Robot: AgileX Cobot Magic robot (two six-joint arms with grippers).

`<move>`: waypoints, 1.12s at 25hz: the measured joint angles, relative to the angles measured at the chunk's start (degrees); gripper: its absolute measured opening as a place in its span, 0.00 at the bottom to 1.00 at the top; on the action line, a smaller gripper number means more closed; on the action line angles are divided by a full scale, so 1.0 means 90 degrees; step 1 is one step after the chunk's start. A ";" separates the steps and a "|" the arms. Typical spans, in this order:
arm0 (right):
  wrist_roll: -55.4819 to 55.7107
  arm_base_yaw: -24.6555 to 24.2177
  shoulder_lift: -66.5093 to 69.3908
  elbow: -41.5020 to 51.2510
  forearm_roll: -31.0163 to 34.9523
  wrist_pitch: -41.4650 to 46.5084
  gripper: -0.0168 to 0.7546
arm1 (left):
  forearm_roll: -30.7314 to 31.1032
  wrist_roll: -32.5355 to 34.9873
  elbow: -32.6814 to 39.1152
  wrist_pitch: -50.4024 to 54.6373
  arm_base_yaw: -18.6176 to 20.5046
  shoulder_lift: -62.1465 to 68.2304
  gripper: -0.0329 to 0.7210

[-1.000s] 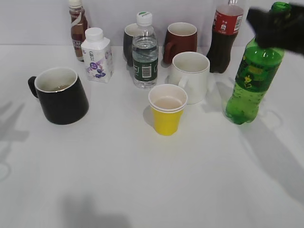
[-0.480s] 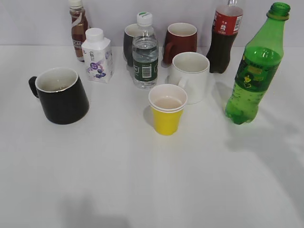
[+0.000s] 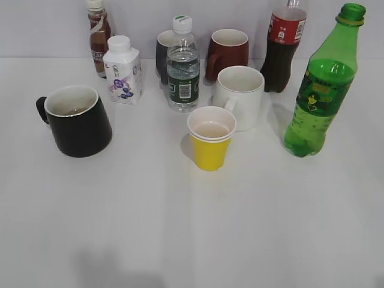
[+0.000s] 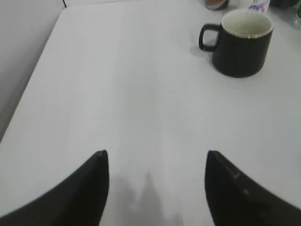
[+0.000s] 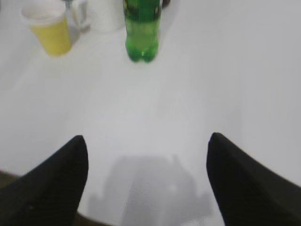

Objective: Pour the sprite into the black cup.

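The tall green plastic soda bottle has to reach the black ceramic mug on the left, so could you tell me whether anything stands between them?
Yes. Between the green soda bottle and the wide black mug stand the yellow paper cup and, just behind it, the white mug. The bottle would probably need lifting over them.

white table (image 3: 180, 228) (soft shadows), pale wall (image 3: 138, 24) behind

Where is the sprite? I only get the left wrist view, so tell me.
Observer: The sprite stands upright at the exterior view's far right, nothing gripping it.
Operator: Report the right pincer.
Observer: The right pincer is open and empty, short of the bottle.
Operator: Name what stands between bottle and black cup.
Observer: A yellow paper cup, in front of a white mug.
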 joint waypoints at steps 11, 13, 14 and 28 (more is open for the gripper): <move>0.0021 0.0000 -0.0262 0.0949 0.0000 -0.0513 0.78 | -0.0090 0.0030 0.0819 -0.0808 0.0000 -0.0204 0.70; 0.0036 0.0000 -0.0262 0.0962 0.0000 -0.0566 0.78 | -0.0115 0.0037 0.0848 -0.0886 0.0000 -0.0204 0.70; 0.0041 0.0000 -0.0262 0.0962 0.0000 -0.0580 0.78 | -0.0121 0.0041 0.0848 -0.0901 0.0000 -0.0204 0.70; 0.0056 -0.0475 -0.0262 0.0969 -0.0037 -0.0687 0.77 | -0.0121 0.0041 0.0848 -0.0919 0.0000 -0.0204 0.70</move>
